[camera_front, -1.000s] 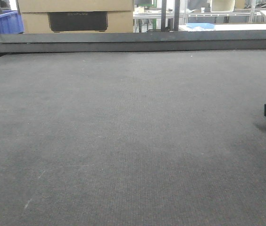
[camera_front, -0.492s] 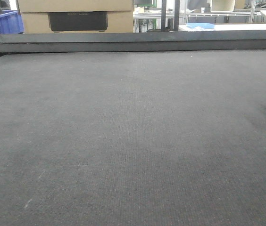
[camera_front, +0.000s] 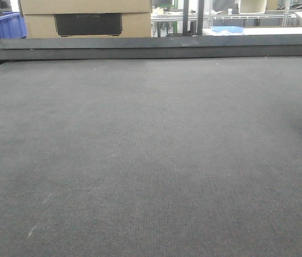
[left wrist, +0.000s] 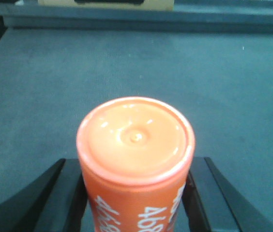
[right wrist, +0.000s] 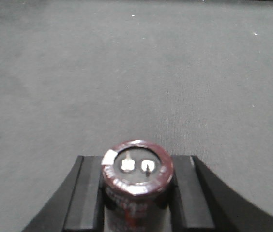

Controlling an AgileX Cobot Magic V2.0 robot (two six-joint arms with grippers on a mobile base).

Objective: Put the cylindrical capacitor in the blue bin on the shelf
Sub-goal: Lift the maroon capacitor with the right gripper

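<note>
Left fingers [left wrist: 66, 193] — pinching orange cylinder [left wrist: 135, 140], white lettering. Right fingers [right wrist: 85, 193] — pinching maroon capacitor [right wrist: 136, 169] above grey worktop [right wrist: 136, 72].

The dark grey counter [camera_front: 151, 160] is being bordered along its far edge by a raised dark ledge [camera_front: 156, 47]. Behind it, a cardboard box [camera_front: 87, 13] bearing a black panel is being shown.
</note>
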